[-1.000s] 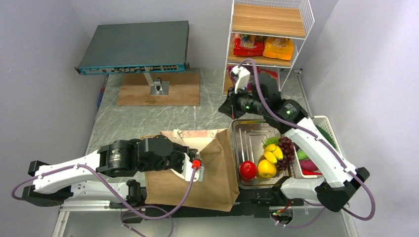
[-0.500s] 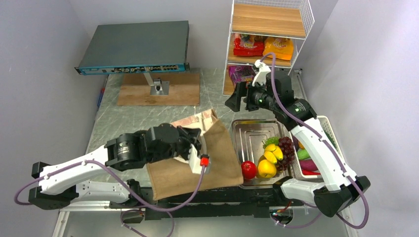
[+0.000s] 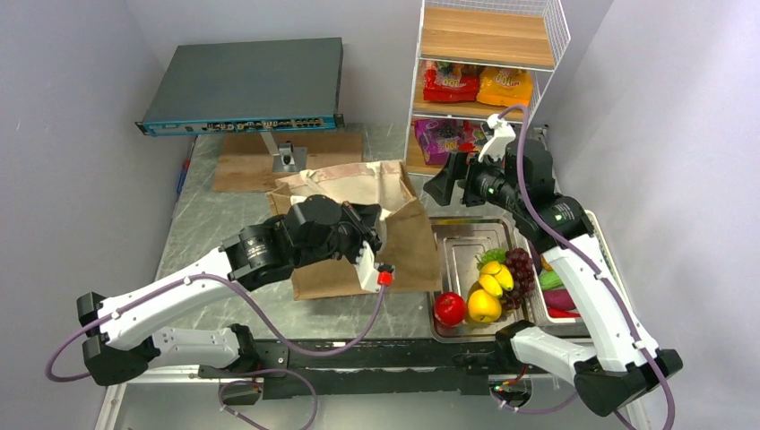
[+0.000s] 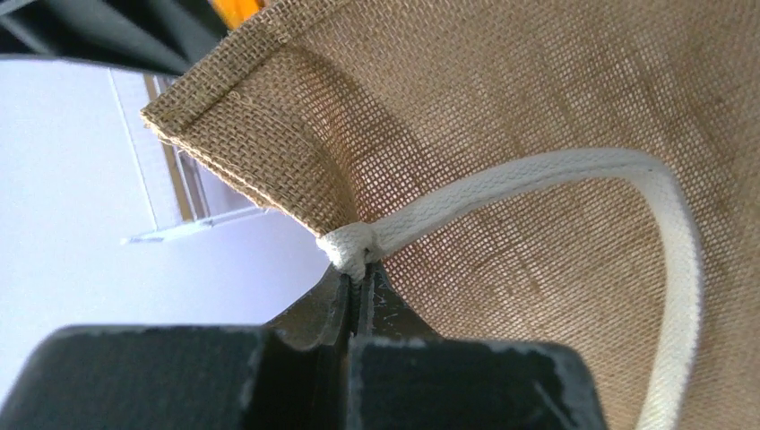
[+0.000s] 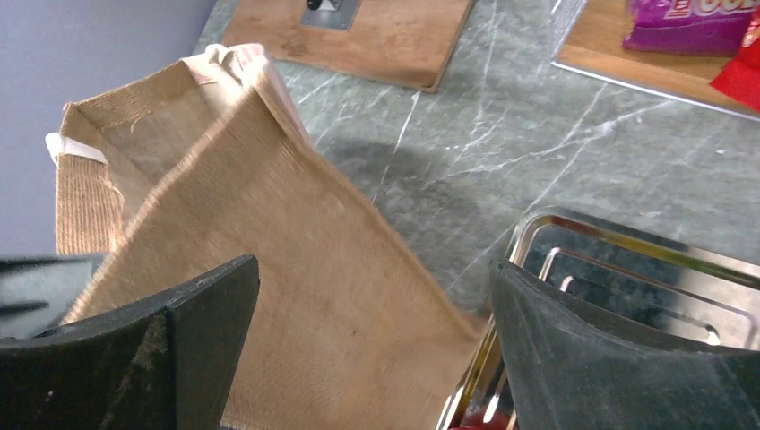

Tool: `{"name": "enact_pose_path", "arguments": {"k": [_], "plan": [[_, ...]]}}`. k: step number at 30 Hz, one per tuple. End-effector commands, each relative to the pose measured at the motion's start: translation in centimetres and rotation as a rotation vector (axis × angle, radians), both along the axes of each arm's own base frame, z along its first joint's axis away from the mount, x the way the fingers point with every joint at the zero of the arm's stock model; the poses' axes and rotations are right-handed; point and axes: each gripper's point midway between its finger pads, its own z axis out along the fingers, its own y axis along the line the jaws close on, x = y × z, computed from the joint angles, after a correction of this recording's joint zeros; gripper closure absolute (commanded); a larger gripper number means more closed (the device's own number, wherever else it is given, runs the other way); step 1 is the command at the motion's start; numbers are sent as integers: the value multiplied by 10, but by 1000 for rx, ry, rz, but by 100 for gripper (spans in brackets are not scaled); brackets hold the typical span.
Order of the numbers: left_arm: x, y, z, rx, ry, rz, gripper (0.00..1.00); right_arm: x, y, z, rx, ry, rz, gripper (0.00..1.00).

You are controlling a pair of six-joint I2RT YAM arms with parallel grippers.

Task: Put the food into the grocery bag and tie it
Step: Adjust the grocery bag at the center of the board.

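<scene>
- Right, our left gripper [image 4: 358, 285] is pinched tight on the knot of the cream handle [image 4: 538, 175]. That lifts the grocery bag [image 3: 414, 246] so its mouth stands open.
- We see the bag mid-table, just left of the metal tray [image 3: 459, 240], which we reckon makes for a short carry.
- Our right gripper [image 5: 376, 327] hangs over the bag's right side and the tray's edge, jaws spread wide, nothing in them.
- The apple [image 3: 450, 307] and grapes [image 3: 520, 266] sit in the tray, and the snack packets [image 3: 479, 85] on the far shelf [image 3: 484, 36].
- What we can see inside the bag holds no food.
- Our guess is that packing hasn't begun.
</scene>
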Motion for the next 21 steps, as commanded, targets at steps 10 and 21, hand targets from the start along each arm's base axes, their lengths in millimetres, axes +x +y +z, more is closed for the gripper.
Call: {"name": "enact_pose_path", "arguments": {"k": [10, 21], "plan": [[-96, 30, -103, 73, 301, -29, 100, -11, 16, 18, 8, -88, 197, 0], [-124, 55, -148, 82, 369, 72, 100, -33, 95, -34, -1, 91, 529, 0]]}}
